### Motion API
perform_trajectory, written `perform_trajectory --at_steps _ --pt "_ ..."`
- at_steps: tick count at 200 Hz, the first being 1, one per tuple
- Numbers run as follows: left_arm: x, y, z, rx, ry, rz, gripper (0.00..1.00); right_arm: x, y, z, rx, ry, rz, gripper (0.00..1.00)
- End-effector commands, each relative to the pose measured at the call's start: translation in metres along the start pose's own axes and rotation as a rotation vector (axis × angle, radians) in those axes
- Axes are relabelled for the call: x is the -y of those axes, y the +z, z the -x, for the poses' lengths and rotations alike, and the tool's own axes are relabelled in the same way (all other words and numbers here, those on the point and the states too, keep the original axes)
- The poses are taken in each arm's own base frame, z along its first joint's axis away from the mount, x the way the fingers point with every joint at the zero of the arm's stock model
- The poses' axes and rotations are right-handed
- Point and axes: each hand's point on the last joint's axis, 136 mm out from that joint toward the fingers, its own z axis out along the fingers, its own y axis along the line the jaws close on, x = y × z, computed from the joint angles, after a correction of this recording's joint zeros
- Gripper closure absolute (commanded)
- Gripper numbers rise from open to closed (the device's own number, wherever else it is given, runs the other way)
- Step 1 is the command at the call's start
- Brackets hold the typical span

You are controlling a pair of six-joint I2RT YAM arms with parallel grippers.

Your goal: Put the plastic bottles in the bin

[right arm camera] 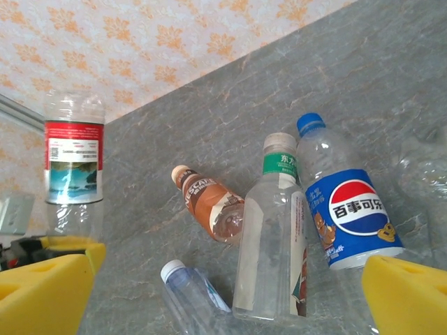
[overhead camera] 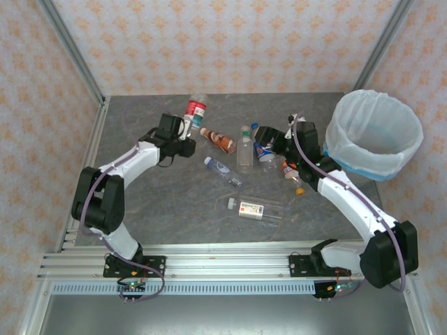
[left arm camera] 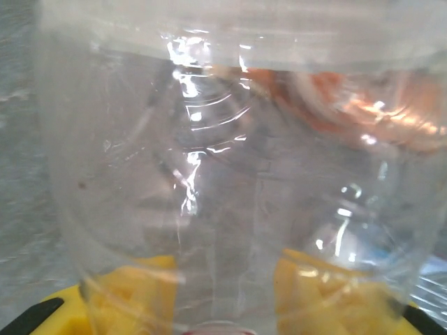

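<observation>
On the grey marbled surface [overhead camera: 160, 209] lay a brown Nescafé bottle [right arm camera: 209, 202], a green-labelled clear bottle [right arm camera: 276, 237] just beside a Pepsi bottle [right arm camera: 353, 202], a small blue-labelled bottle [overhead camera: 222, 169] and, nearer the front, a white-labelled clear bottle [overhead camera: 255, 209].

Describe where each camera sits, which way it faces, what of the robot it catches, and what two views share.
Top external: above and behind the bases, looking down on the table and bin; both arms show, left hand shut on the red-labelled bottle, right hand open.
Left wrist: on the left arm, facing that bottle's clear wall close up; yellow fingers below.
Right wrist: on the right arm, looking across the table at lying bottles; yellow fingers at the bottom corners.
Shared: top and right wrist both show the red-labelled bottle.
</observation>
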Motion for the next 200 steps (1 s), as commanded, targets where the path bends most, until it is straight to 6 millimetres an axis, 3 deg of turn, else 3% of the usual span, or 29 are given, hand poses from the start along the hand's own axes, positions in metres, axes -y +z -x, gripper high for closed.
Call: perform_trajectory --at_steps 1,32,91,131,178,200 --pt "0.034 -0.016 0.016 0.117 -0.084 -0.091 1.00 -0.011 0.006 0.004 0.019 0.048 0.053 0.01" --pt "0.076 -0.025 0.003 0.108 -0.019 -0.152 1.00 -0.015 0.013 0.001 0.003 0.061 0.061 0.01" --pt "0.151 -0.042 -0.008 0.144 0.010 -0.356 1.00 -0.056 0.015 0.006 -0.007 0.116 0.282 0.01" --pt "0.180 -0.050 -0.009 0.167 0.039 -0.442 1.00 -0.066 0.020 0.006 -0.033 0.112 0.326 0.01" --pt "0.197 -0.055 -0.014 0.147 0.115 -0.482 1.00 -0.089 0.012 0.010 -0.015 0.070 0.470 0.01" --pt "0.207 -0.062 -0.015 0.143 0.146 -0.535 1.00 -0.090 0.011 0.015 0.013 0.043 0.471 0.01"
